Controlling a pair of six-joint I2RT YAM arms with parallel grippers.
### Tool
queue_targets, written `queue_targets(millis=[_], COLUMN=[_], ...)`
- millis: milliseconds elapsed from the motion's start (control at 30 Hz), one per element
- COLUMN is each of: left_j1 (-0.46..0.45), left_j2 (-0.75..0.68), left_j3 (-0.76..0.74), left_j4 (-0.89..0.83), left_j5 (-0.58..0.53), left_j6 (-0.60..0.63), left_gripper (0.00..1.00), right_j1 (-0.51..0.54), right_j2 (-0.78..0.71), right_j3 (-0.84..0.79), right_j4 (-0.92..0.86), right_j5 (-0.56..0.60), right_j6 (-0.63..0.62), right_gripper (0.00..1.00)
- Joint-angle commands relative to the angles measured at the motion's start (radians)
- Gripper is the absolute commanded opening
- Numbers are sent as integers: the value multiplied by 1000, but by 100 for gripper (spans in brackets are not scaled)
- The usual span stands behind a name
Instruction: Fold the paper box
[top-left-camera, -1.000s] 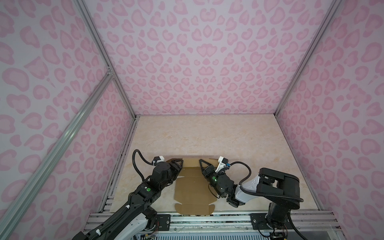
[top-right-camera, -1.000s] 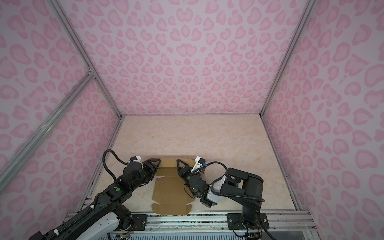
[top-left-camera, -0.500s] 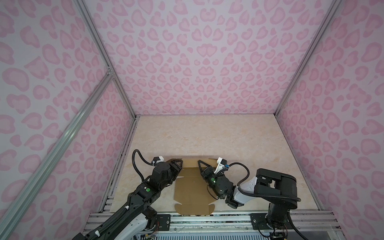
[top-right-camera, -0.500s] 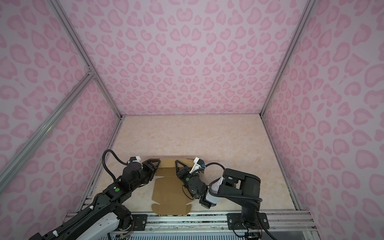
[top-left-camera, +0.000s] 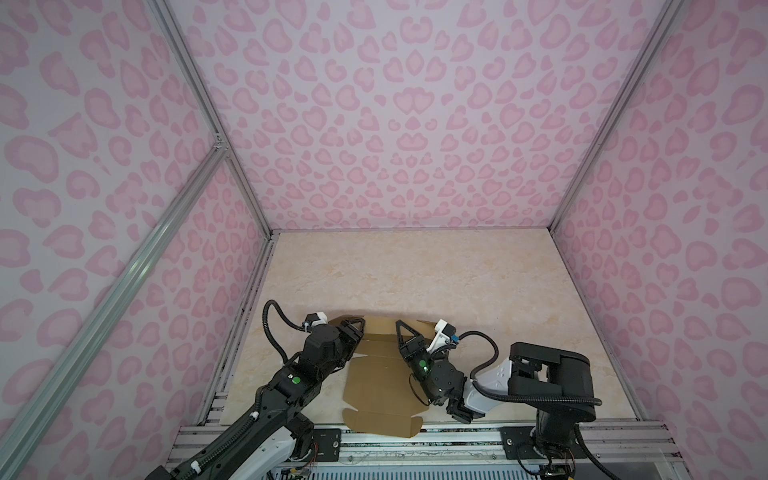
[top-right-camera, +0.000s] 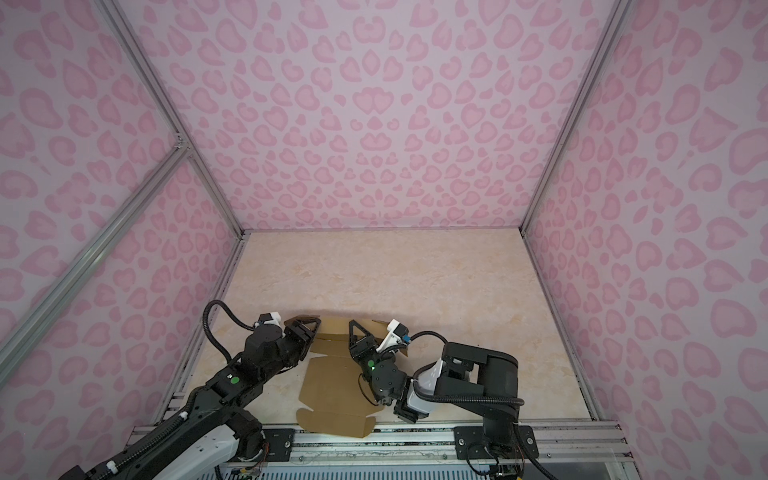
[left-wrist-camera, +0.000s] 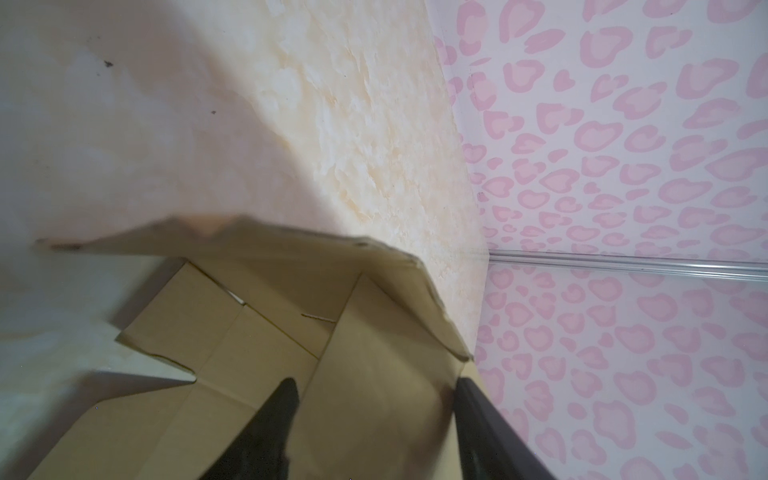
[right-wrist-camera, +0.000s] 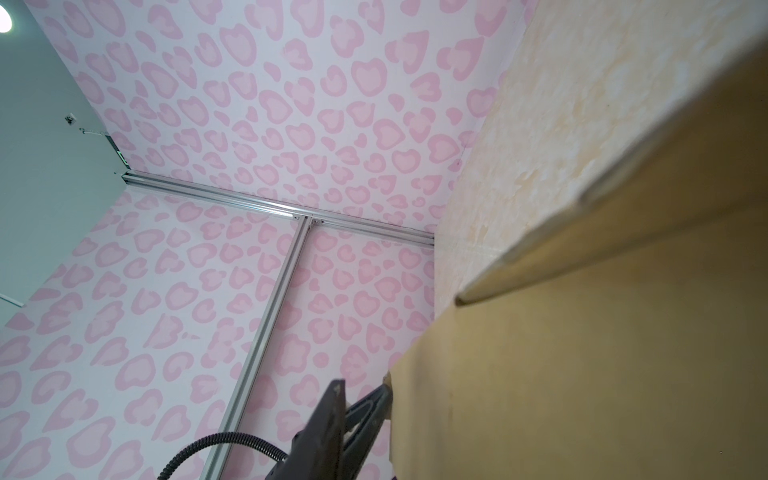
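Paper box (top-left-camera: 380, 386) lies mostly flat on the counter (top-left-camera: 415, 274), at its near edge, partly overhanging the metal rail (top-left-camera: 415, 442); far flaps stand raised. Left gripper (top-left-camera: 360, 328) at the box's far-left flap, jaws moderately apart with the flap between them in the left wrist view (left-wrist-camera: 374, 386). Right gripper (top-left-camera: 415, 332) at the far-right flap; cannot tell whether its jaws grip it.

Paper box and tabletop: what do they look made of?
Paper box: thin brown kraft cardboard, matte and unprinted; die-cut slits, creases and a raw edge show in the left wrist view. Tabletop: smooth cream, marble-patterned surface, probably laminate rather than stone.
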Motion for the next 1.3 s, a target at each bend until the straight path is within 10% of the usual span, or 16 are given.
queue_targets(millis=[0, 1267], left_j1=[0, 0], left_j2=[3, -26], left_j3=[-9, 71], left_j4=[-44, -181], left_j5=[8, -17], left_j6=[-11, 48], left_gripper=[62, 72], right_j1=[2, -106], right_j2=[34, -9], right_j3=[9, -95], right_j4=[82, 113], right_j5=[69, 14], right_j6=[-19, 12], right_gripper=[33, 11])
